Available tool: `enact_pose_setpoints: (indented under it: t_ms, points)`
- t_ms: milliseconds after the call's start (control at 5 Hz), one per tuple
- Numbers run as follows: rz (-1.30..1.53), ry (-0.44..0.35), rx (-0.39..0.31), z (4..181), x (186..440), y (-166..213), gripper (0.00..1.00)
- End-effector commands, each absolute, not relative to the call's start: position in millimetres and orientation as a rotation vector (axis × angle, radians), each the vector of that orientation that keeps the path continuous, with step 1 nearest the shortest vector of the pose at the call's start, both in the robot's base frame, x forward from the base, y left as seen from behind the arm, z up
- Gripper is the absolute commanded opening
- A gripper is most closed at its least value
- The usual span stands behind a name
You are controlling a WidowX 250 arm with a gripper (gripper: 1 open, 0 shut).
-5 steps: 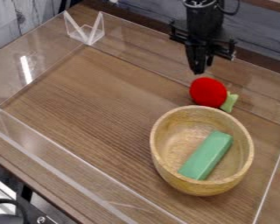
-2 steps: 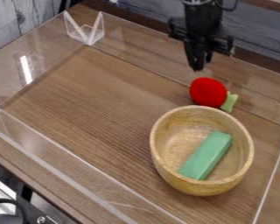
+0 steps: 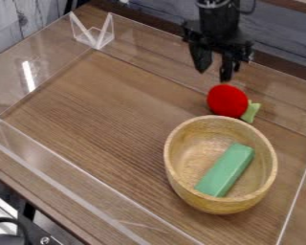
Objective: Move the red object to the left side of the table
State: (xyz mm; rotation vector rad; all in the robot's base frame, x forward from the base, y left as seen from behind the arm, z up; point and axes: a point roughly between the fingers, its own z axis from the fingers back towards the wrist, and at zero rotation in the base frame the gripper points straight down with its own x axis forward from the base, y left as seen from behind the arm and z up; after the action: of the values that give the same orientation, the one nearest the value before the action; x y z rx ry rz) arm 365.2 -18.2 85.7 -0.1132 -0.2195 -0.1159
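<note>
In the nearest part of the view, a round, smooth-rimmed tan wooden bowl [image 3: 182, 188] holds a flat, rectangular green block [image 3: 225, 170], lying at a slant. Just beyond the bowl's far rim, the bright red ball-like toy [image 3: 228, 100], with a light green piece [image 3: 252, 111] at its side, rests on the brown wood-grain tabletop [image 3: 92, 110]. Behind the toy, the dark metal gripper [image 3: 218, 70] points downward, fingers spread apart and holding nothing.
</note>
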Motion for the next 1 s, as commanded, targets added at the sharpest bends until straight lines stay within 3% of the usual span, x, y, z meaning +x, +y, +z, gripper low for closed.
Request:
enact_pose_setpoints:
  t_ms: [0,800]
  points:
    - [-0.152,-0.271,-0.104,92.8,374,-25,1.0]
    - [-0.169,-0.223,-0.093,52.0,371,-37,1.0]
